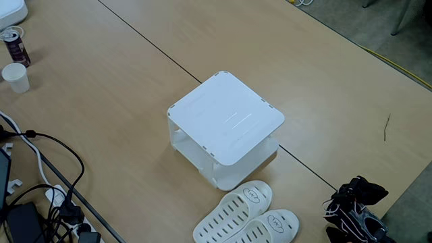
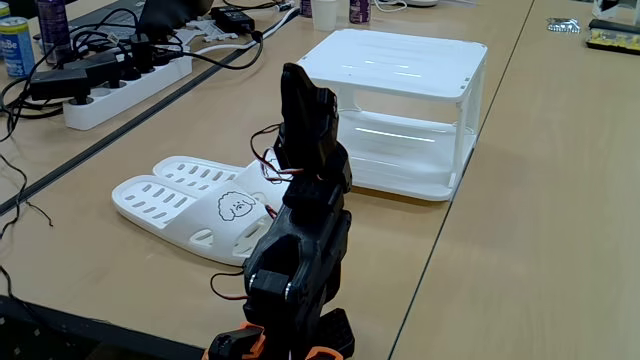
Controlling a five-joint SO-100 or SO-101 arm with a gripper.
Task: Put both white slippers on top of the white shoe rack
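My arm [image 2: 300, 250] sits folded at the near edge of the wooden table [image 1: 121, 81] in a fixed view, black links stacked upright with red and white wires trailing down the side. In a fixed view from above, the dark bulk of my claw [image 1: 356, 209] lies at the lower right corner; I cannot tell whether the jaws are apart or together, since the fingertips are not resolved in either picture. The white slippers [image 1: 246, 217] lie side by side flat on the table, touching each other, just beside the near corner of the white shoe rack [image 1: 226, 116] but not on it. A small black cartoon face marks the strap of one slipper [image 2: 236, 207]. The rack's flat top panel [image 2: 400, 58] carries nothing. From the low fixed view my own arm stands in front of the slippers and hides part of the nearer one and part of the rack's left side. Surroundings: a power strip [image 2: 120, 85] with black cables on the left, a small white cup [image 1: 16, 77] and a dark can [image 1: 15, 44] at the far left of the table, well apart from the rack. A dark seam runs diagonally across the tabletop and passes under the rack.
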